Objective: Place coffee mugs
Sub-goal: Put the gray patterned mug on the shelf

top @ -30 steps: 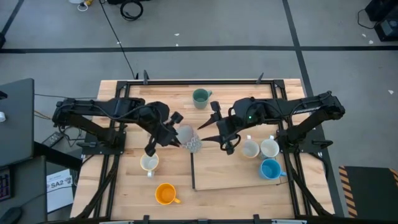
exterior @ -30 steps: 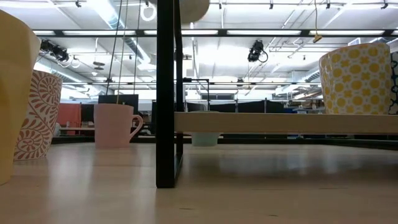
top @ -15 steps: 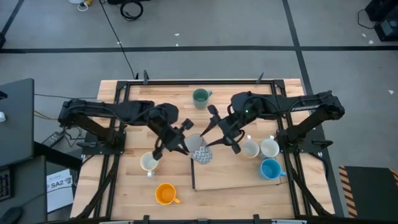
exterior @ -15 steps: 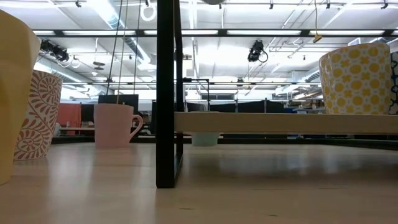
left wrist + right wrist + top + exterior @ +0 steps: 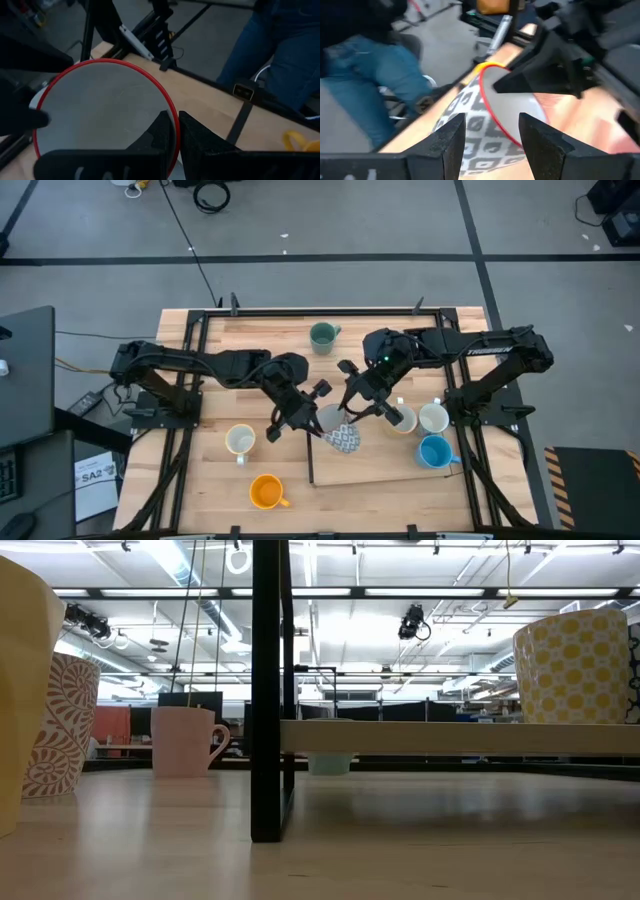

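Wooden table [image 5: 210,480], orange mug [image 5: 265,492], cream mug [image 5: 239,441], green mug [image 5: 322,336], low shelf [image 5: 380,465]

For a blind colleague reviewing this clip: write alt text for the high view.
Seen from above, the left gripper, shut on the rim of a grey-patterned mug, holds it beside the open right gripper at table centre. Green, orange, blue and three cream mugs sit around them.

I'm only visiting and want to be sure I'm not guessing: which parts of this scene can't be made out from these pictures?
- Patterned mug, high view: the left gripper covers part of its rim; handle hidden.
- Same mug, right wrist view: motion blur smears its pattern.
- Person, left wrist view: only jeans show, cut by the edge.
- Yellow-patterned mug, low view: its base hides behind the shelf.
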You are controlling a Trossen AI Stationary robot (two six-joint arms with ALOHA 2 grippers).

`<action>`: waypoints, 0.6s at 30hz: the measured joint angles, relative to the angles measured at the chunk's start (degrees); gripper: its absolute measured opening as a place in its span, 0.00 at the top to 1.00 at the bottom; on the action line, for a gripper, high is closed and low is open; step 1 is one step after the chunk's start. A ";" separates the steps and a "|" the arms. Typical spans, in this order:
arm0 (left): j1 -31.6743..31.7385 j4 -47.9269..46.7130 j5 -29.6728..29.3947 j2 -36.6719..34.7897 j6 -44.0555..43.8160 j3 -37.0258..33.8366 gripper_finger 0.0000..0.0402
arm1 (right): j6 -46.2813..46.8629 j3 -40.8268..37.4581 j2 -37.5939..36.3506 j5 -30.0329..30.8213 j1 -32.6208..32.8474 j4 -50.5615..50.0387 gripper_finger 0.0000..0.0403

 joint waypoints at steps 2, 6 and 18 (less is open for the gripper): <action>-0.04 0.89 0.72 0.27 0.01 0.00 0.93 | -0.01 0.00 0.00 -2.92 0.09 -0.72 0.53; -0.07 2.46 2.08 0.82 0.01 -0.02 0.93 | -0.05 0.04 0.00 -5.56 0.75 -1.80 0.53; -0.04 3.45 3.78 1.23 -0.03 -0.02 0.93 | -0.18 0.02 0.00 -3.41 1.76 -0.76 0.53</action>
